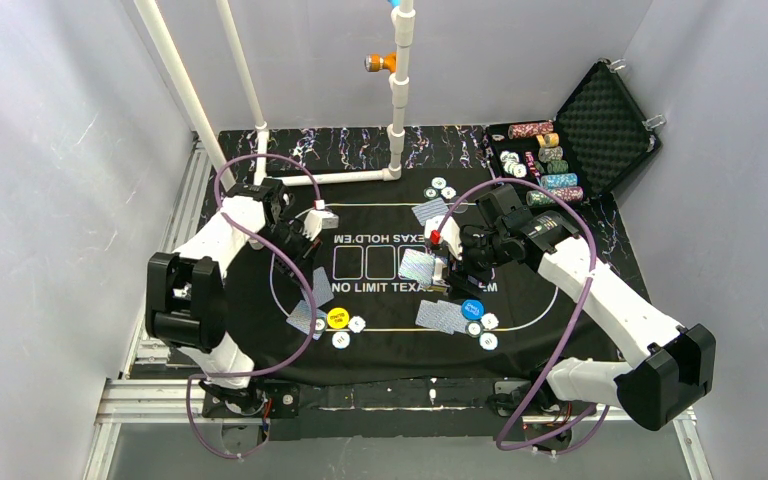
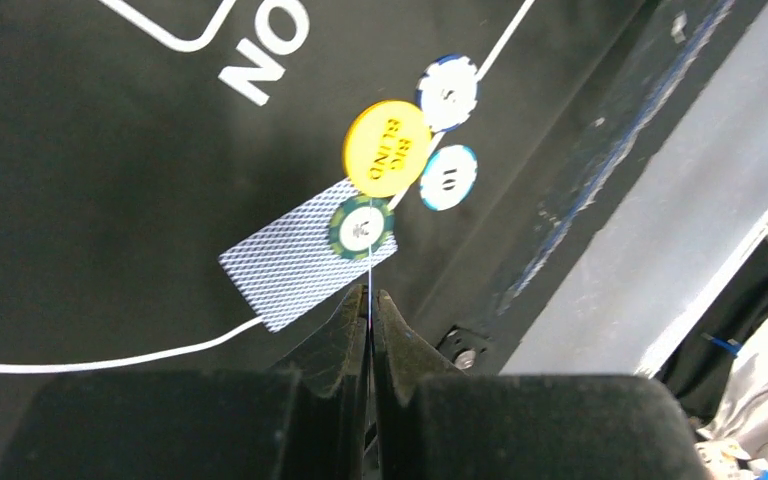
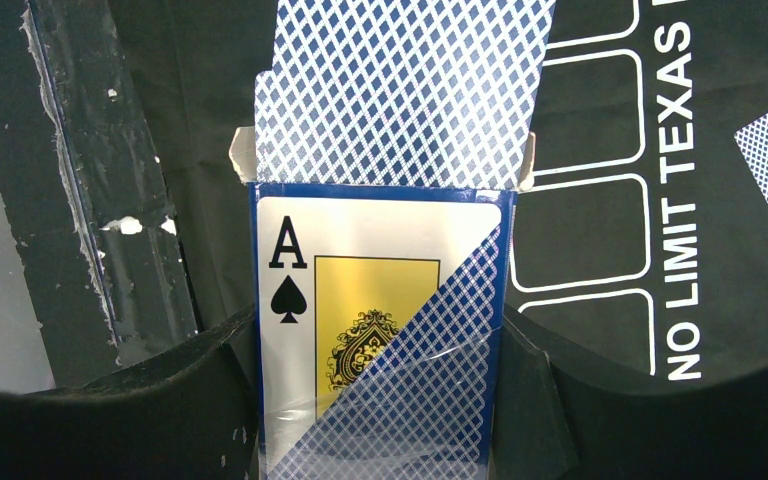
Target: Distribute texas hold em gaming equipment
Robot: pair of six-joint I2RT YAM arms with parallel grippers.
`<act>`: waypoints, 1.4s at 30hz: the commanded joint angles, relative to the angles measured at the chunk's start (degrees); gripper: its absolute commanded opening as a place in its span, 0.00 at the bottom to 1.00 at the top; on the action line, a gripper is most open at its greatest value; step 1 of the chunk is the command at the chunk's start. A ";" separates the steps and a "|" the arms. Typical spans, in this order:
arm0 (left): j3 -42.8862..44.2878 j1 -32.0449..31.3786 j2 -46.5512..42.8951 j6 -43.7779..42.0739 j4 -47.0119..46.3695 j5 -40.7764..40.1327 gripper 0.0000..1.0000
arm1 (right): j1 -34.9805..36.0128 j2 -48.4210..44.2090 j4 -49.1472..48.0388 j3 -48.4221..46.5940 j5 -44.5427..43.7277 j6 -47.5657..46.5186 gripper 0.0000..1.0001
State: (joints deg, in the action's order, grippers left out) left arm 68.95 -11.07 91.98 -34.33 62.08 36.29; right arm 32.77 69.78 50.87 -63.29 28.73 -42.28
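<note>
Left wrist view shows the left gripper (image 2: 368, 298) with its jaws pressed together on a thin pale edge. From the top external camera this is the held card (image 1: 322, 286), hanging tilted above the black mat (image 1: 380, 345). Just past the fingertips a second card (image 2: 295, 262) lies face down on the mat, with a green chip (image 2: 361, 227) resting on its corner. The yellow button (image 2: 387, 148) sits just beside that chip, with two white chips (image 2: 447, 92) next to it.

On the right wrist camera, the right gripper (image 3: 375, 385) clamps a card box (image 3: 380, 300) printed with the ace of spades. The box flap is open and a blue-backed card (image 3: 400, 90) stands out of its mouth.

From above, the box is over the middle of the mat. The blue button (image 1: 473, 308) lies near the mat's near-right edge beside face-down cards (image 1: 438, 316). Chip stacks (image 1: 550, 155) sit in the open case (image 1: 605, 125) at the far right.
</note>
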 commanded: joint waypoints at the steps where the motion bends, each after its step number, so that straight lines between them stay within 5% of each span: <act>1: -0.28 1.44 2.72 -10.42 1.94 -5.22 0.00 | 0.18 -2.08 -1.46 -1.14 1.97 -0.70 0.01; 13: -3.26 2.75 7.24 -15.99 -2.86 -12.10 0.00 | 0.18 -1.94 -1.44 -1.13 2.03 -0.70 0.01; 33: -10.29 -0.02 5.67 -15.49 -4.07 -9.95 0.00 | 0.18 -1.48 -1.52 -0.97 2.03 -0.61 0.01; 40: -9.28 -0.18 0.57 -13.09 -3.43 -9.84 0.49 | 0.18 -1.50 -1.53 -0.96 1.94 -0.61 0.01; 42: -7.90 -0.39 -1.36 -12.53 -2.29 -9.07 0.55 | 0.18 -1.49 -1.61 -0.87 2.03 -0.61 0.01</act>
State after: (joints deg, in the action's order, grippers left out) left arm 58.76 -11.00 96.79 -47.90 57.23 24.86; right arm 32.77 69.30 50.89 -63.29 28.73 -42.28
